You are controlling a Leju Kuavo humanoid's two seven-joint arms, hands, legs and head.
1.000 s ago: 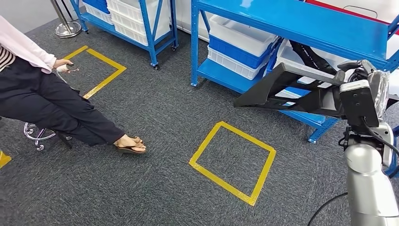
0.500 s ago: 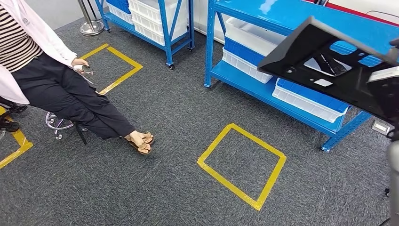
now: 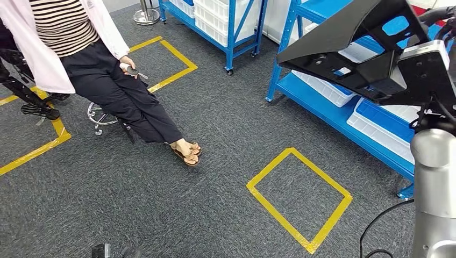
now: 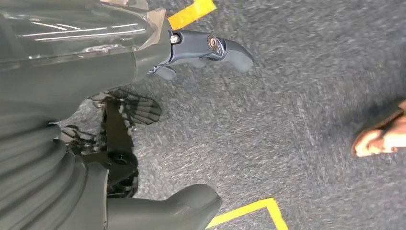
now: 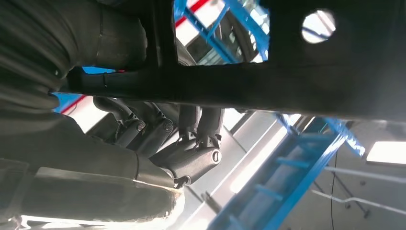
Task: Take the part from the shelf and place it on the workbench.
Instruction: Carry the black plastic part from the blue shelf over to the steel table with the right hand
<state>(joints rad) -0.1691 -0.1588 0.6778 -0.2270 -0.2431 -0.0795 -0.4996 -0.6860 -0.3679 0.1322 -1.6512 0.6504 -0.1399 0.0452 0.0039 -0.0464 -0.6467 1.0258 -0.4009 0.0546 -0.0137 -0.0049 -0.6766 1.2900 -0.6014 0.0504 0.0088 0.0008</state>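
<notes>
View swung: camera turned, shelf (image 3: pixel 344 115) now rightward | right hand (image 5: pixel 191 143) grips black part (image 3: pixel 349 48) aloft; left hand (image 4: pixel 201 52) empty, fingers apart | risk: part clips shelf or seated person (image 3: pixel 107 80) while turning

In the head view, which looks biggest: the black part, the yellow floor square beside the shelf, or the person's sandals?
1. Black part, though it is nearest the camera.
2. Yellow square, how near the part in size; unsure.
3. Sandals, clearly smallest.
</notes>
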